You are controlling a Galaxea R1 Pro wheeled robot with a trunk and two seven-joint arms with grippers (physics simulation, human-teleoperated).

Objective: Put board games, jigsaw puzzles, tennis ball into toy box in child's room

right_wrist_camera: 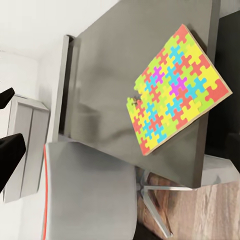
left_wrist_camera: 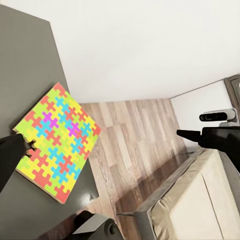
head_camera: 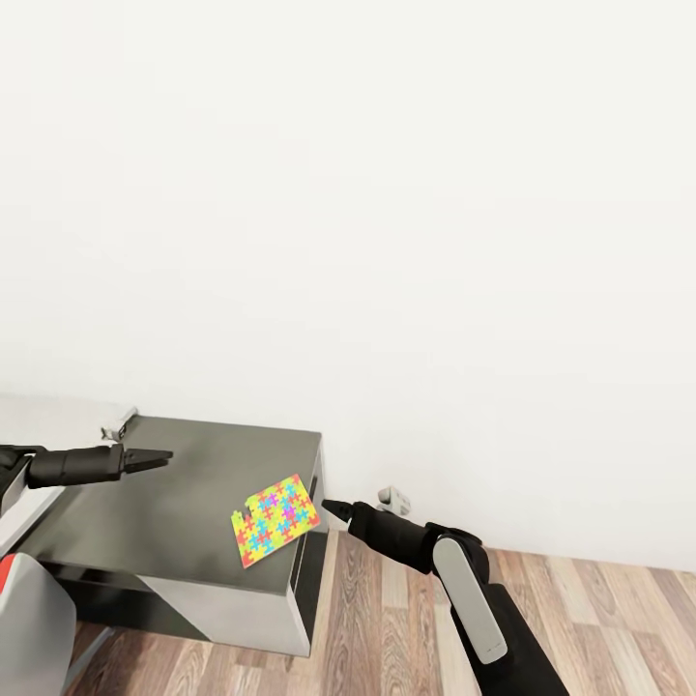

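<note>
I see one jigsaw puzzle (head_camera: 275, 519) at the dark counter (head_camera: 184, 503) corner; my right fingers (head_camera: 333, 507) beside it and left fingers (head_camera: 155, 456) look together, empty.

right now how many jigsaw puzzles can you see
1. The jigsaw puzzle lies flat at the near right corner of the dark grey table, overhanging its edge slightly. Any second one is outside these views.
</note>
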